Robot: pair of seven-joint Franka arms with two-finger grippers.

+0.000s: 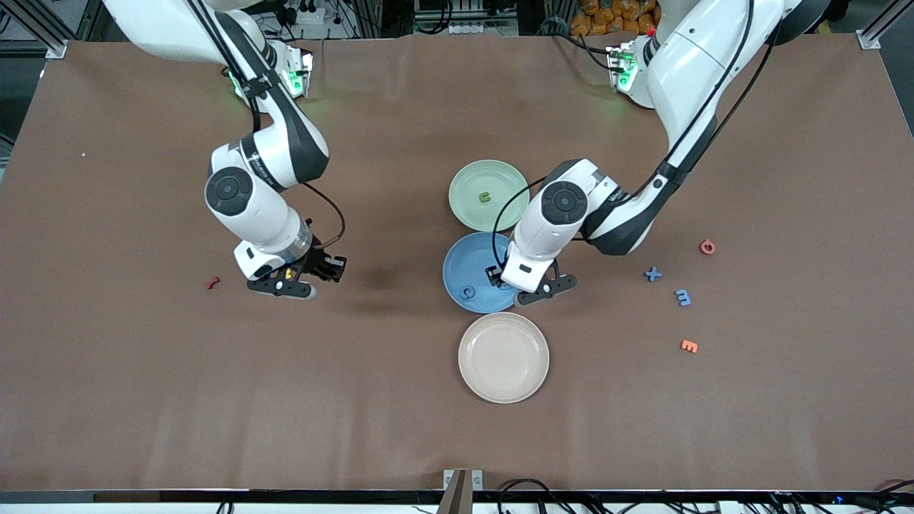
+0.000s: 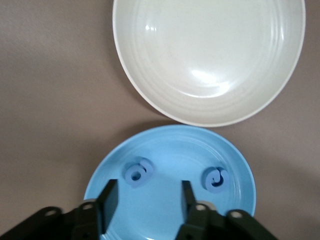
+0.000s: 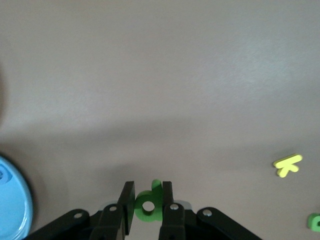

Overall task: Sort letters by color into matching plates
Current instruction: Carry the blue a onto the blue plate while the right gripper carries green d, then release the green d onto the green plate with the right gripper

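The left gripper point(image 2: 147, 200) is hovering over the blue plate point(image 2: 235, 160), fingers spread and empty, two blue letters point(image 2: 138, 173) lying there. The right gripper point(image 3: 148, 200) is pinching a green letter point(image 3: 149, 206) above the desk point(image 3: 160, 75).

Brown-covered table point(image 1: 143, 400), alu frame posts point(image 1: 43, 28) & cables point(image 1: 528, 489) at edges

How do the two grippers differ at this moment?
The left gripper is open and holds nothing; the right gripper is shut on a green letter. The left gripper is over the blue plate, where two blue letters lie; the right gripper is over bare table, toward the right arm's end. Both point downward.
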